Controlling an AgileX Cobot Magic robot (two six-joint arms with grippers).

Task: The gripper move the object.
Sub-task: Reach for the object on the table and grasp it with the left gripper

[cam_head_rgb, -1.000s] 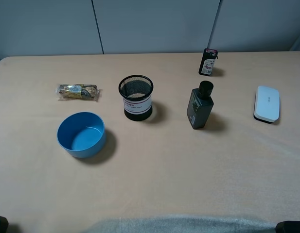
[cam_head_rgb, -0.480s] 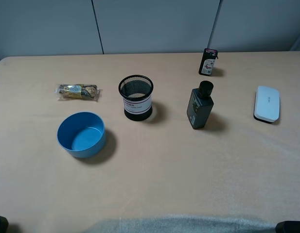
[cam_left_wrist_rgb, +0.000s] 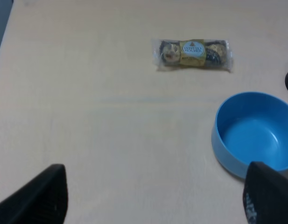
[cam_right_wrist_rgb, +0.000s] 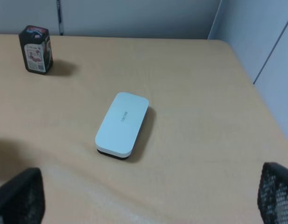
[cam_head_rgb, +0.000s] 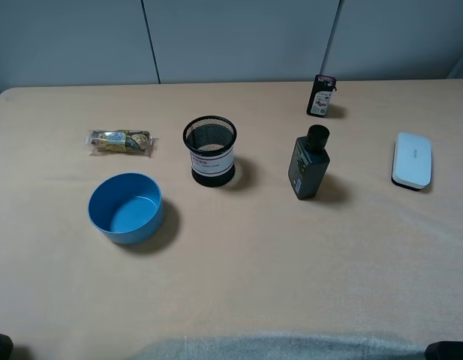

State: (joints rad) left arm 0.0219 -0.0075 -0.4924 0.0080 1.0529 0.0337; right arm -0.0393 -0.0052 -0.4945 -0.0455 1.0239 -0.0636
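Observation:
The blue plastic bowl (cam_head_rgb: 126, 208) stands upright and empty on the beige table (cam_head_rgb: 239, 262), left of centre. It also shows in the left wrist view (cam_left_wrist_rgb: 254, 134). My left gripper (cam_left_wrist_rgb: 153, 198) is open and empty, its black fingertips (cam_left_wrist_rgb: 38, 196) spread wide, well short of the bowl. My right gripper (cam_right_wrist_rgb: 148, 198) is open and empty too, its fingertips (cam_right_wrist_rgb: 17, 196) wide apart, far from the bowl. In the high view only dark arm parts (cam_head_rgb: 449, 350) show at the bottom corners.
A black mesh pen cup (cam_head_rgb: 209, 150) stands behind the bowl to its right. A wrapped chocolate pack (cam_head_rgb: 120, 142) lies behind the bowl. A dark bottle (cam_head_rgb: 308, 163), a small black container (cam_head_rgb: 321, 96) and a white flat case (cam_head_rgb: 411, 160) stand on the right half.

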